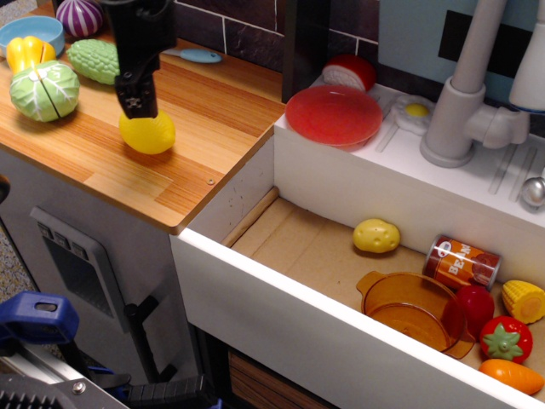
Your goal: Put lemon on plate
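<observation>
The hand [136,104], its spread impossible to tell, hung at the upper left edge of the lemon [149,134] on the counter [204,128]; the lemon looked light, rigid and slippery, best pinched across its middle.

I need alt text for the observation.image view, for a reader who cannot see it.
A black gripper hangs directly over a yellow lemon on a wooden counter. To the right, an empty red plate rests on the sink's edge, above a white basin holding toy food.
</observation>
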You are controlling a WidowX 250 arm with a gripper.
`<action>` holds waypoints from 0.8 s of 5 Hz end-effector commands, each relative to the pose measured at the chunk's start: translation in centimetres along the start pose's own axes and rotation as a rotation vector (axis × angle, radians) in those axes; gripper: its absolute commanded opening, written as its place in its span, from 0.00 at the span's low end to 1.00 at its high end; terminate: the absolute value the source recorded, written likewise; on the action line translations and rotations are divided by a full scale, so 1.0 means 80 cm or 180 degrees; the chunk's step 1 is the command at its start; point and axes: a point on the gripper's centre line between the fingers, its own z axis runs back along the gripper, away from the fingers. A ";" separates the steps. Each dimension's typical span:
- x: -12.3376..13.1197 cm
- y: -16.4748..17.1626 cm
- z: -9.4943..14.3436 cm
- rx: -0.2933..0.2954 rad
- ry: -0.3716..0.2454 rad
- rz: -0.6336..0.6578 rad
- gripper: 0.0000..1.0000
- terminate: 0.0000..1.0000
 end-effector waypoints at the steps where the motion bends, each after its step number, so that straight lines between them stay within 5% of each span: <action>1: -0.011 -0.005 -0.013 -0.0003 -0.0094 -0.0116 1.00 0.00; 4: -0.023 0.014 -0.038 -0.0041 -0.0120 -0.0225 1.00 0.00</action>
